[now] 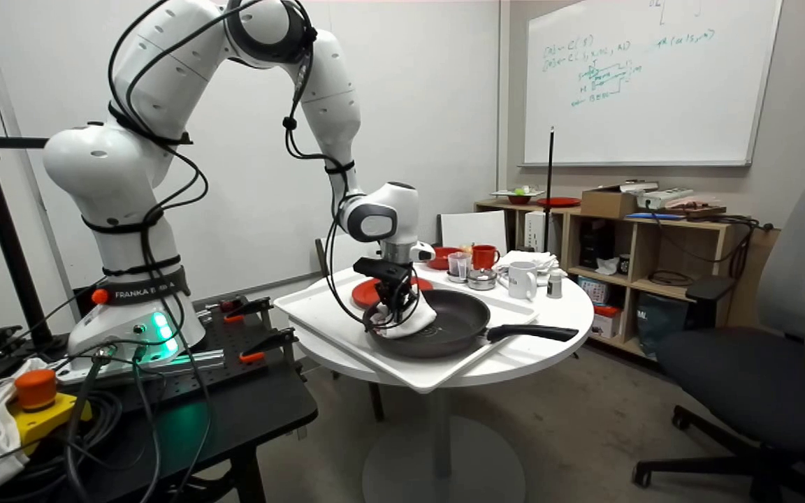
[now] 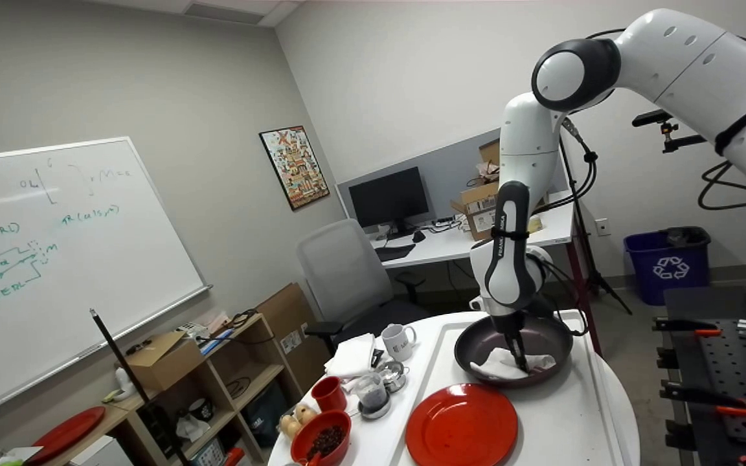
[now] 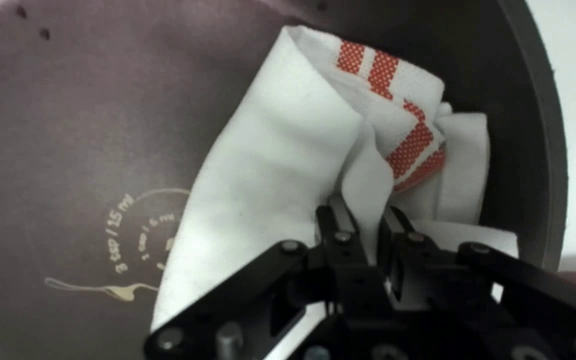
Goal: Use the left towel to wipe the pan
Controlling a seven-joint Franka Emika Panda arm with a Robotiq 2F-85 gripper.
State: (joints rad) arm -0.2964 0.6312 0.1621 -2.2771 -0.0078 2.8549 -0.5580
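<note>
Wrist view close, facing down into pan (image 3: 83, 125), both exterior views farther back, sharing table (image 1: 560, 311)

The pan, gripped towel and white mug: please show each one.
Pan (image 1: 457, 320): in an exterior view, bare inside bottom.
Gripped towel (image 3: 280, 155): wrist view, plain white fold.
White mug (image 2: 397, 342): in an exterior view, its body.

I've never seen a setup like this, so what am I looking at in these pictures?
The machine is a white robot arm. Two pictures come from cameras standing outside it; the close-up is its wrist view, looking down past its black gripper. The gripper pinches a white towel with red stripes inside a black frying pan. The pan sits on a white tray, near a red plate, on a round table. A white mug and a red mug stand on the table too.
</note>
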